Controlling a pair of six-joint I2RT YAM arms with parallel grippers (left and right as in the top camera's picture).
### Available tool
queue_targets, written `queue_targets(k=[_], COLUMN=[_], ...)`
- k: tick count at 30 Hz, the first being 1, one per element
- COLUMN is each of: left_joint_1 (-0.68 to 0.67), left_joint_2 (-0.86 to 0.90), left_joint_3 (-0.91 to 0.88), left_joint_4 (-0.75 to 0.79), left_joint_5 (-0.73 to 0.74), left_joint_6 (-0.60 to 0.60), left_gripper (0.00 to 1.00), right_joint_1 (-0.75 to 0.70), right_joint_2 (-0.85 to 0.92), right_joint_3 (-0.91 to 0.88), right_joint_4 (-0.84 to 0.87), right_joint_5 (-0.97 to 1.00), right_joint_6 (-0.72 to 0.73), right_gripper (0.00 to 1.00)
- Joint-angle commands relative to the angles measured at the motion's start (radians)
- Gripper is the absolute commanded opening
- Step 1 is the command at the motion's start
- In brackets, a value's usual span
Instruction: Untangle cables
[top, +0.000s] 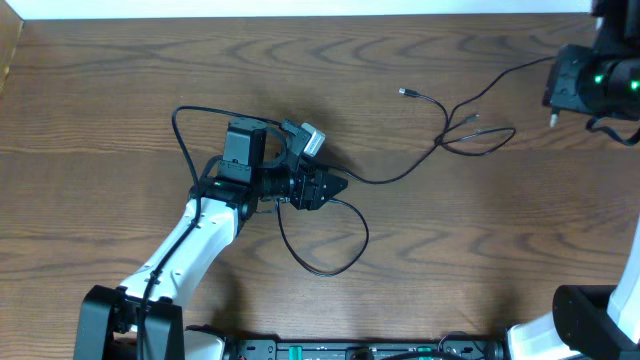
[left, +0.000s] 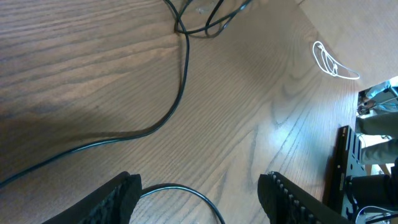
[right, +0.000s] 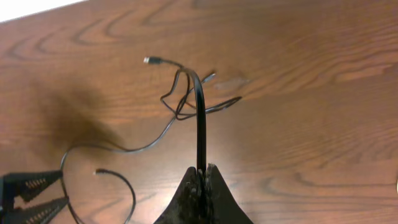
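Thin black cables lie across the wooden table. A small tangle of loops (top: 470, 130) sits right of centre, with a plug end (top: 405, 92) sticking out to its upper left. One strand runs from the tangle up to my right gripper (top: 553, 85), which is shut on it above the table (right: 201, 124); the tangle (right: 193, 99) shows beyond it. Another strand runs left to a wide loop (top: 325, 245) by my left gripper (top: 335, 187). That gripper (left: 199, 196) is open, well above the table, with the loop's arc (left: 186, 190) between its fingers. A whitish cord (left: 333, 61) lies far off.
A loose plug end (right: 97, 172) lies near the left gripper (right: 31, 193) in the right wrist view. The left arm's own thicker black cable (top: 185, 135) arcs behind its wrist. A black frame (left: 354, 168) stands past the table's edge.
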Motion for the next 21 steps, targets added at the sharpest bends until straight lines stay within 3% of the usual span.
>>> queue_targets(k=[1,13,21], left_joint_1=[-0.002,-0.002,-0.002], left_joint_2=[-0.015,-0.015,-0.015], left_joint_3=[0.003,0.003,0.003], left_joint_4=[-0.001,-0.001,-0.001], left_joint_5=[0.019,0.015,0.012], left_joint_6=[0.003,0.003,0.018], left_gripper=[0.66,0.66,0.66], right_joint_1=[0.027,0.115,0.149], right_joint_2=[0.008,0.008,0.008], right_joint_3=[-0.051,-0.414,-0.513], right_joint_4=[-0.005,0.103,0.174], right_joint_5=[-0.023,-0.021,-0.021], right_joint_6=[-0.009,0.026,0.026], right_gripper=[0.01,0.01,0.03])
